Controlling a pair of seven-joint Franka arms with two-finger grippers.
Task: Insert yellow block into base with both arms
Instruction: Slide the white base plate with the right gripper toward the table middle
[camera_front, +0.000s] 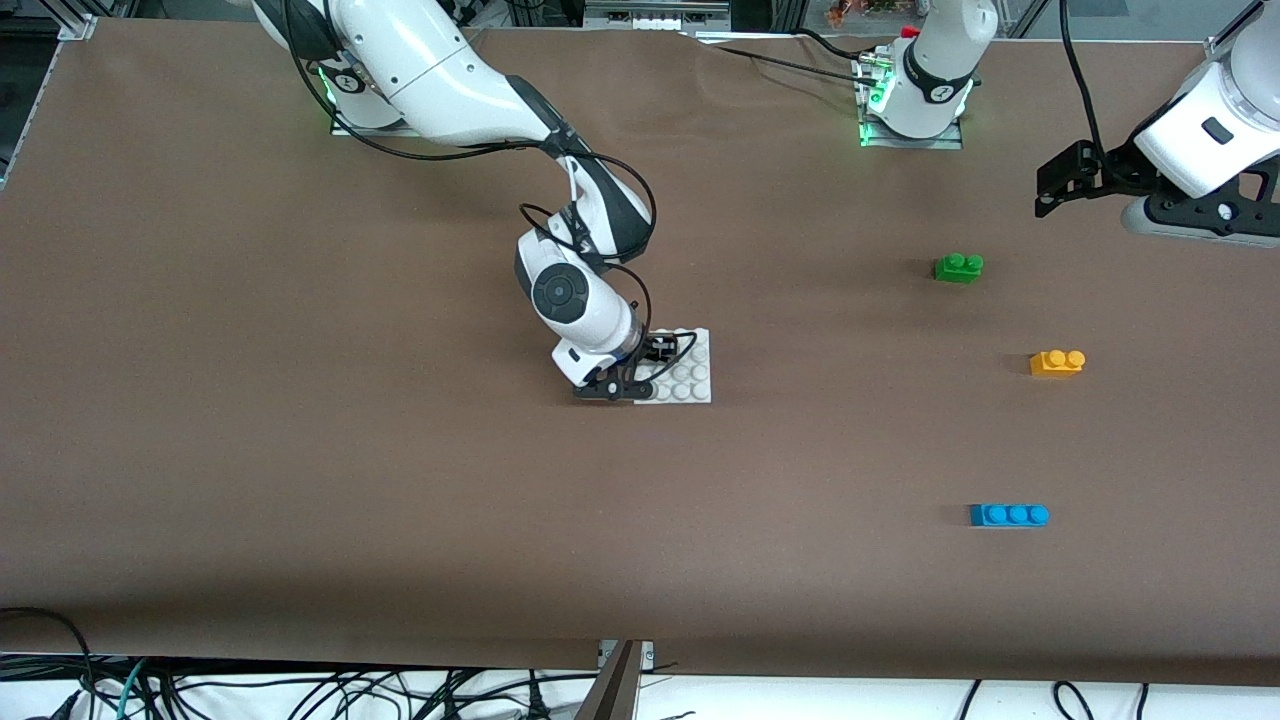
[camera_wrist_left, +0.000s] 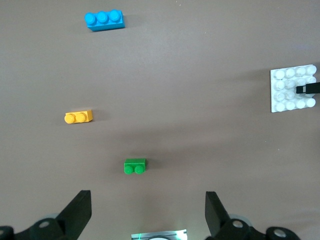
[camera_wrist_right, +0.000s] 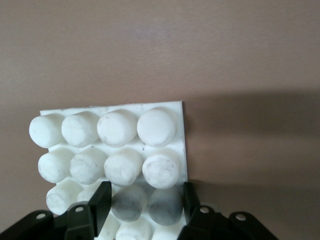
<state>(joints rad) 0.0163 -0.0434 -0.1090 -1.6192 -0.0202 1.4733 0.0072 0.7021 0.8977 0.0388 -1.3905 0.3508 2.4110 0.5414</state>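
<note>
The yellow block (camera_front: 1057, 362) lies on the brown table toward the left arm's end; it also shows in the left wrist view (camera_wrist_left: 78, 117). The white studded base (camera_front: 690, 375) lies flat mid-table. My right gripper (camera_front: 660, 350) is low at the base's edge toward the right arm's end. In the right wrist view it (camera_wrist_right: 147, 200) is shut on the base (camera_wrist_right: 120, 130), its fingers around two edge studs. My left gripper (camera_front: 1045, 195) waits open and empty in the air at the left arm's end; its fingers (camera_wrist_left: 80, 210) stand wide apart.
A green two-stud brick (camera_front: 958, 267) lies farther from the front camera than the yellow block. A blue three-stud brick (camera_front: 1008, 515) lies nearer. Both show in the left wrist view, green (camera_wrist_left: 135, 166) and blue (camera_wrist_left: 104, 20), as does the base (camera_wrist_left: 290, 90).
</note>
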